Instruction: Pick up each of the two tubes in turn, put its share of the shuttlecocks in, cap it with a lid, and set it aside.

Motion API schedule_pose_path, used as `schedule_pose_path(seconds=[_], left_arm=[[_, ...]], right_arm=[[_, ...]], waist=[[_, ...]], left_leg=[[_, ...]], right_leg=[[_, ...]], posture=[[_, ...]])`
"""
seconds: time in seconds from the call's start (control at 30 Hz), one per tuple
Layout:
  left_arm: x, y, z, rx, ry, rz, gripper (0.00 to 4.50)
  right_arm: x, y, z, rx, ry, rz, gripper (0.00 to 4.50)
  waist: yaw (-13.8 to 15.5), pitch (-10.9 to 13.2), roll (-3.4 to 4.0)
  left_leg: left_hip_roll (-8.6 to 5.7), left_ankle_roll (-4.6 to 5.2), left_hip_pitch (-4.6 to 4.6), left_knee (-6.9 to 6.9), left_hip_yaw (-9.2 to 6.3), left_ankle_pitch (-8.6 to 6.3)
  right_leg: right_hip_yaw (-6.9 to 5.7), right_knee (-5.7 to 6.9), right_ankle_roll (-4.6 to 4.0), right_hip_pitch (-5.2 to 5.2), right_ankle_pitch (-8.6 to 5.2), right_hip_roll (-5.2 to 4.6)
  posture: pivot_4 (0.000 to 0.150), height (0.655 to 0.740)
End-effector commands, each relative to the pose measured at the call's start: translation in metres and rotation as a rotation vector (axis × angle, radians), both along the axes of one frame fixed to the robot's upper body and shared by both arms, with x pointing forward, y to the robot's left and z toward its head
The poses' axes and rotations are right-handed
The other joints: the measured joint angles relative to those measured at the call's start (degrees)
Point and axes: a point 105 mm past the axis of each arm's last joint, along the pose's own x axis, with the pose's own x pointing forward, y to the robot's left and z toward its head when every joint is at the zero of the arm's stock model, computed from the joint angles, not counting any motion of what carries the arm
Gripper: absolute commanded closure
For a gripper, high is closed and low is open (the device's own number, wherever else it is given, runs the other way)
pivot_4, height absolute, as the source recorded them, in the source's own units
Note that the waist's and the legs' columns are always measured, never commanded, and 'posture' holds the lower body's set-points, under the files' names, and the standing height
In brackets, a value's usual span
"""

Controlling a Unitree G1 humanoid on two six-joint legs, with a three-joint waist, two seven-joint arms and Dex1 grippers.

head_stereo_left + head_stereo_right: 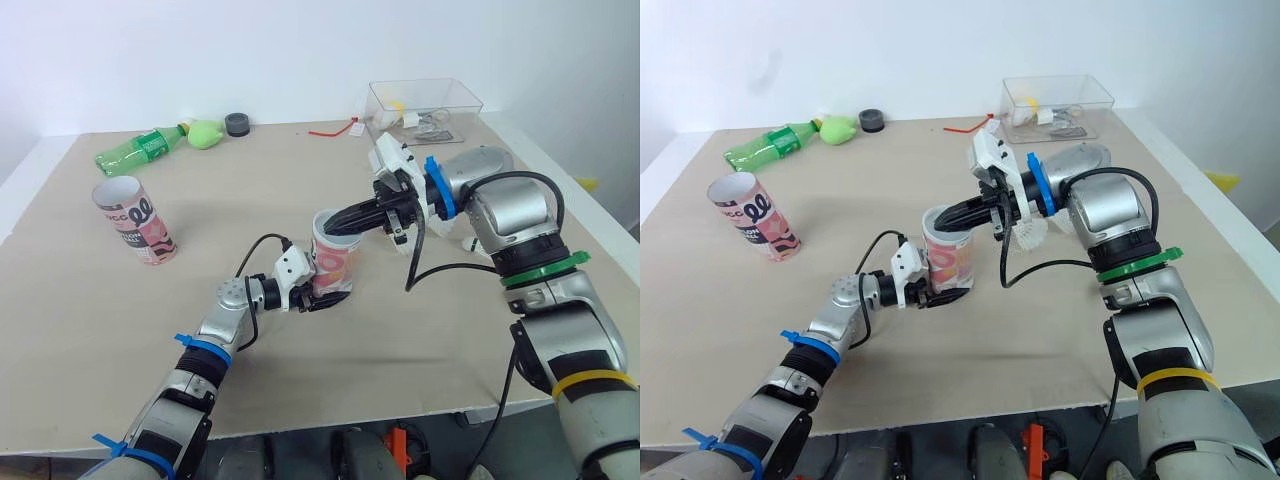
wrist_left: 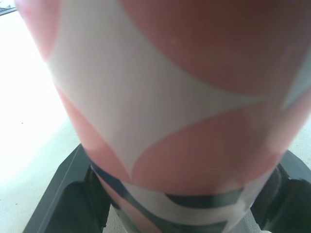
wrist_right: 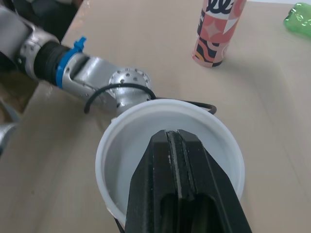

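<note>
- While it carries everything else, the table (image 1: 400, 340) is a flat, matt, tan board with pale edges.
- A clear, hard-walled rectangular box (image 1: 380, 105) sits at the far right corner.
- A green plastic bottle (image 1: 135, 150) lies on its side at the far left.
- The far tube (image 1: 135, 220), a cardboard-like cylinder printed in pink, white and black, stands on the left of the table, long axis near vertical with a slight lean, open mouth up.
- The near tube (image 1: 333, 262), with the same print and a white interior, is at the middle of the table, upright, with its open mouth pointing up.
- The left gripper (image 1: 322, 297) has its black jaws clamped on the lower wall of the near tube, one on each side.
- The right gripper (image 3: 174, 141) reaches in from the right; its jaws are pressed together with only a seam between them, holding nothing visible, tips at the near tube's mouth.
- A white feathered shuttlecock (image 1: 1032, 234) lies just right of the near tube.
- A round black lid (image 1: 237, 123) rests at the far edge.
</note>
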Motion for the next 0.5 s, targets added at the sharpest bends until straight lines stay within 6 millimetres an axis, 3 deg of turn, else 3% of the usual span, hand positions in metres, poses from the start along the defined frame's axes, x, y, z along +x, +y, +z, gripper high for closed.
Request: schedule_pose_path(seconds=[0.03,0.5], left_arm=[[-0.009,0.007,-0.038,0.078,0.125,0.013,1.47],[-0.007,0.004,-0.037,0.071,0.121,0.016,1.47]], right_arm=[[0.002,0.004,0.0,-0.057,-0.031,0.009,4.48],[0.005,0.017,-0.028,-0.253,-0.017,0.033,4.48]], waist=[[0.0,0.0,0.0],[0.0,-0.8,-0.15]], left_leg=[[0.0,0.0,0.01,0.0,0.0,0.0],[0.14,-0.01,0.16,0.0,0.0,-0.01]], right_leg=[[0.0,0.0,0.0,0.0,0.0,0.0],[-0.01,0.01,-0.12,0.09,-0.02,0.12]], posture=[[0.15,0.74],[0.15,0.74]])
